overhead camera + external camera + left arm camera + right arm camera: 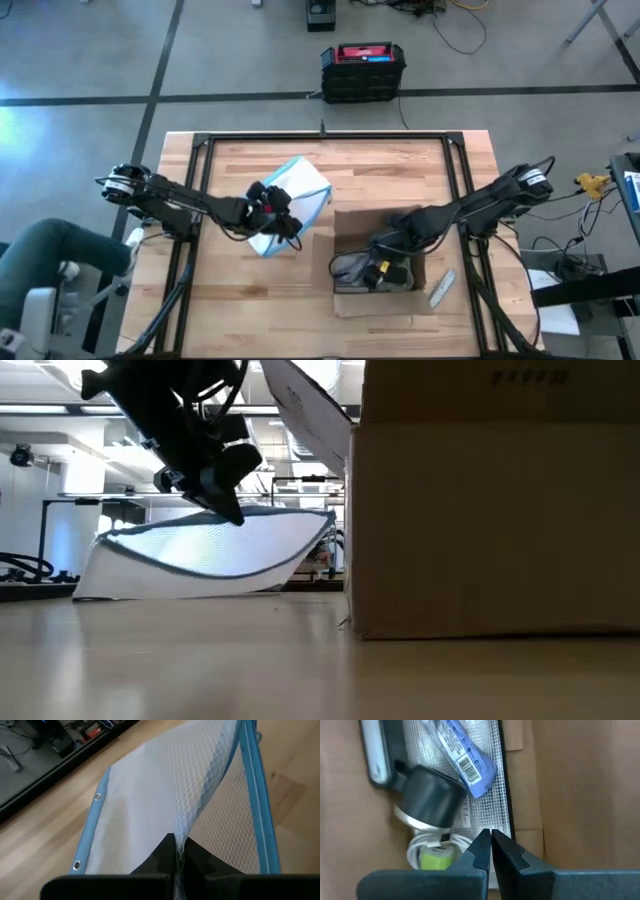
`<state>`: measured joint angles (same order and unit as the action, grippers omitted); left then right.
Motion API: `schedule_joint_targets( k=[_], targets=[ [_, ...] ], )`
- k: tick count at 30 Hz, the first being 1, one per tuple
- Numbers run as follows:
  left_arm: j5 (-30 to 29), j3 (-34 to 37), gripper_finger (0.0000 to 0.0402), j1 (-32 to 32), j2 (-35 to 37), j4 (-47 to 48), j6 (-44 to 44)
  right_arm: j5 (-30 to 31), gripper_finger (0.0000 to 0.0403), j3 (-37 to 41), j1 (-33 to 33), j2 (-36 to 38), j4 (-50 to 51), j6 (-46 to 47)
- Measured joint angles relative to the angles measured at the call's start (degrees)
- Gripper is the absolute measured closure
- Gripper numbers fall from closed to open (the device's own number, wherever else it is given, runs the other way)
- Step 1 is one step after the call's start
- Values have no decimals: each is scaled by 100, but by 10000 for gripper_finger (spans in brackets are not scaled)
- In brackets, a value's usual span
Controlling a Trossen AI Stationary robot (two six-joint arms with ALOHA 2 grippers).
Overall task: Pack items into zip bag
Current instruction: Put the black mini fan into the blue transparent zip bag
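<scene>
Jaws of your left gripper (176, 865) are clamped on the zip bag (292, 205), lifting one edge off the bench (250, 310); your right gripper (491, 851), pressed together, sits inside the cardboard box (385, 250).

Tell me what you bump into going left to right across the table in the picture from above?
Left pincer shut on the zip bag → brown cardboard box with the right pincer down inside it → slim grey tool lying beside the box.
</scene>
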<state>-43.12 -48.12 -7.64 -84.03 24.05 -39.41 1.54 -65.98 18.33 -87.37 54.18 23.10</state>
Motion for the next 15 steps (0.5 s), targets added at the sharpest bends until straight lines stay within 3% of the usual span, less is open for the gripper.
schedule_joint_targets(
  k=[6,12,15],
  targets=[
    [20,0,401,287,0,11,334,19,398,-1,-110,-510,-434,-1185],
    [22,0,401,846,2,76,852,1420,360,-35,-699,-726,63,-1744],
    [22,0,401,1248,7,74,1202,1572,338,-130,-1067,-589,140,-1948]
  ],
)
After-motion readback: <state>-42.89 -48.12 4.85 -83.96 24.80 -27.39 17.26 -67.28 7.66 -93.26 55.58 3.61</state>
